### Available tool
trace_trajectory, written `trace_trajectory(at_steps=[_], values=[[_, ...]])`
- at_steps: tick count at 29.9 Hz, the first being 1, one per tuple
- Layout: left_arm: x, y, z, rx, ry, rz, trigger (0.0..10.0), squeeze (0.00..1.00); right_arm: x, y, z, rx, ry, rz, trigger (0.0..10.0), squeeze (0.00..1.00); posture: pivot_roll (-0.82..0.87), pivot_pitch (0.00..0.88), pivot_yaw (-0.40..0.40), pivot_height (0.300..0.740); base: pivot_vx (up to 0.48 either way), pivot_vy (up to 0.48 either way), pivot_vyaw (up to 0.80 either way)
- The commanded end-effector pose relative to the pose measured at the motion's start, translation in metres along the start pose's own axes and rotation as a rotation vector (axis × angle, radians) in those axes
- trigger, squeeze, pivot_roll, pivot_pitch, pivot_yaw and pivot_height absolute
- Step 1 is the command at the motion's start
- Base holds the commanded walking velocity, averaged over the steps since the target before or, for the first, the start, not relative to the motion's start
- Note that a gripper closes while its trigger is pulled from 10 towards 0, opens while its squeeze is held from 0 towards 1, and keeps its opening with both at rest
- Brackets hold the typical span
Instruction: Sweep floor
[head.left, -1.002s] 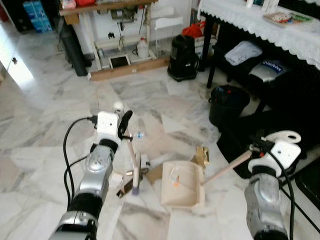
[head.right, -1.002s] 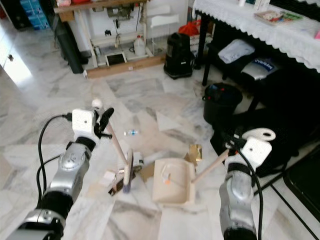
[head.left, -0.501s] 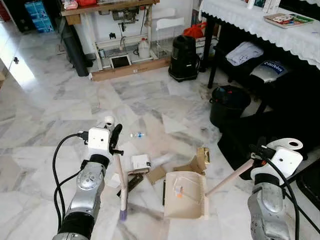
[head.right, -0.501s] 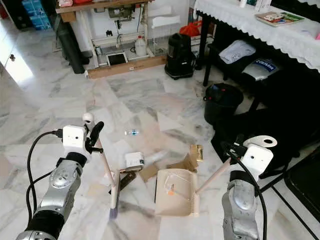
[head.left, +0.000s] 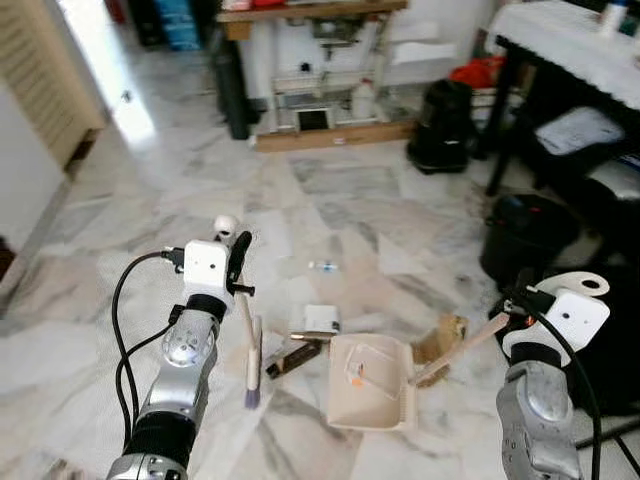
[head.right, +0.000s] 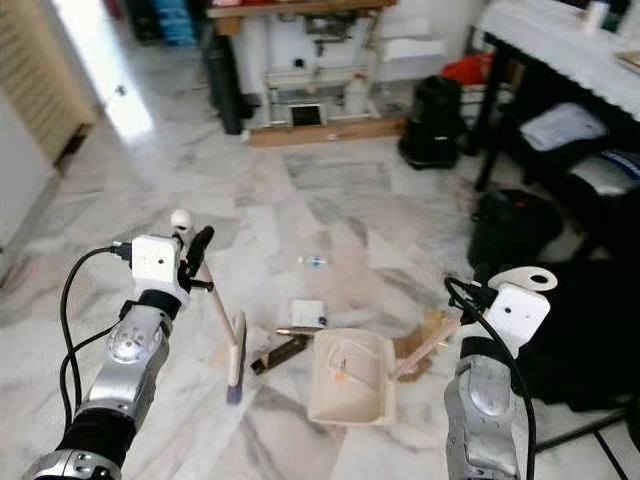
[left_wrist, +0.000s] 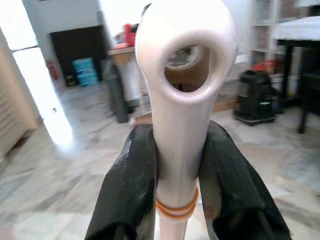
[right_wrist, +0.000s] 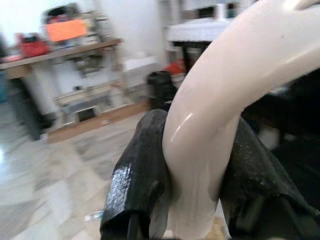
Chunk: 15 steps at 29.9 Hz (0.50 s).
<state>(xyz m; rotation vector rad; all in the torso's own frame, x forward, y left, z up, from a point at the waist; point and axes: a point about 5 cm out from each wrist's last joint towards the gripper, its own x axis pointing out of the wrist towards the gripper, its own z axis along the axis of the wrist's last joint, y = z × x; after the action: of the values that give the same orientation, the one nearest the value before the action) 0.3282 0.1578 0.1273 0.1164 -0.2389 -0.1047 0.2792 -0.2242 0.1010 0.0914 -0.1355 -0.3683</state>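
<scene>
black fingers of the left tool (left_wrist: 180, 185) pinch the broom handle (left_wrist: 182, 100); right tool (right_wrist: 200, 175) clamps the dustpan handle (right_wrist: 215, 100).

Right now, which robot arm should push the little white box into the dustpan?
Probably the left. Its gripper holds the brush, which sits beside the white box, while the right gripper only steadies the dustpan.
</scene>
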Motion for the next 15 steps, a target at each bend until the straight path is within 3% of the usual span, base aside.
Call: trace_trajectory(at_steps=[1, 15], values=[[0.0044, 0.0023, 0.0082, 0.015, -0.030, -0.001, 10.0, 0.00, 0.0055, 0.0101, 0.0141, 0.036, -0.059, 0.032, 10.0, 0.00, -0.12, 0.000, 0.053, 0.740, 0.000, 0.000, 0.79], [0.0053, -0.0020, 0.0083, 0.006, -0.027, -0.005, 10.0, 0.00, 0.0095, 0.0108, 0.0175, 0.024, -0.068, 0.049, 10.0, 0.00, -0.13, 0.000, 0.059, 0.740, 0.000, 0.000, 0.79]])
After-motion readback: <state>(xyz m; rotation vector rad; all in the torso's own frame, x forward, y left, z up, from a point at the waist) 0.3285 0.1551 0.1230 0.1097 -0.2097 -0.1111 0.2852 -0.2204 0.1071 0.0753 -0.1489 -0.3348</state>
